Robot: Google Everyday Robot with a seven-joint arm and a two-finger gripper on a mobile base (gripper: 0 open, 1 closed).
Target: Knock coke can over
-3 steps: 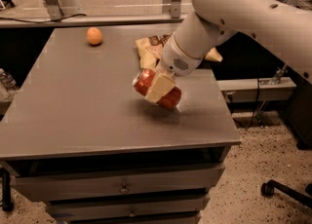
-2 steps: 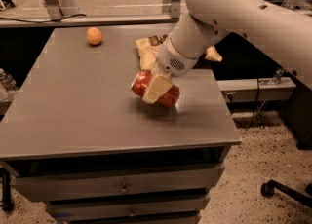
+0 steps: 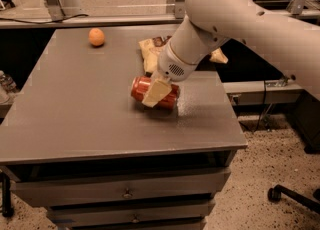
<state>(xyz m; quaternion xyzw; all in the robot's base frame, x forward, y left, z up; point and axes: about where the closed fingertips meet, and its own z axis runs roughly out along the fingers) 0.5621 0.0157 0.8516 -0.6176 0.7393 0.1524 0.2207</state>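
Two risks are judged from here. The coke can [image 3: 141,89], seen lying on its side near the middle of the bench [image 3: 85,119], could be rolled toward the front edge if it is nudged when the arm is lifted. It could also be dragged upward if a grip is held. The claw [image 3: 156,93] is laid across the can's middle, touching it; whether it is clamped or slack cannot be told.
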